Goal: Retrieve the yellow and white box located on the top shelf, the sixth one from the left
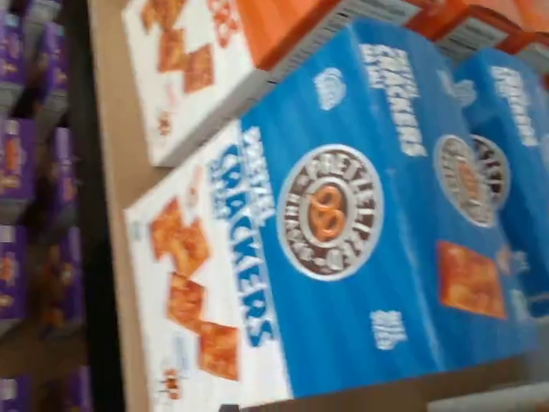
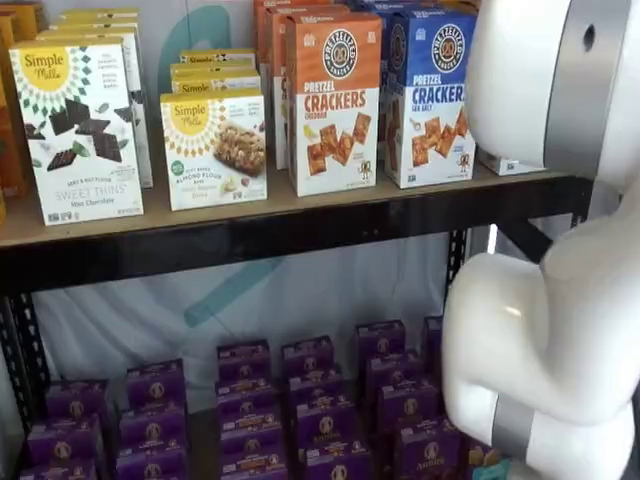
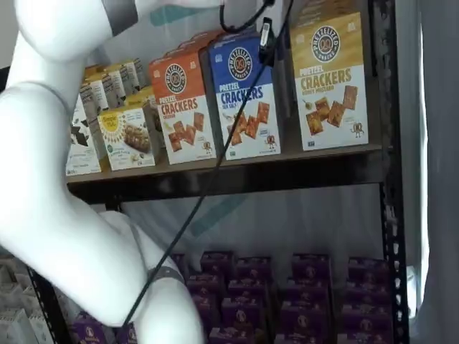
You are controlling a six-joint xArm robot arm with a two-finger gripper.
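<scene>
Just beside the spread, empty jaws of the gripper (image 3: 266,43), raised by the bent white arm (image 3: 64,215) before a blue-topped carton (image 3: 244,97), the tall yellow and white box (image 3: 330,79) stands untouched on the tan wooden top shelf (image 3: 237,166).

A mock shop display is showing here: a black metal rack (image 2: 300,235) is carrying neat front-facing rows of cracker cartons (image 2: 335,105) above, small purple boxes (image 3: 251,308) below, with a white robot arm (image 2: 545,330) standing before it.

Top shelf (image 3: 237,172), tan board: blue carton (image 3: 244,100) nearest the gripper (image 3: 267,36); orange carton (image 3: 183,107) and yellow and white box (image 3: 330,79) flank it.
</scene>
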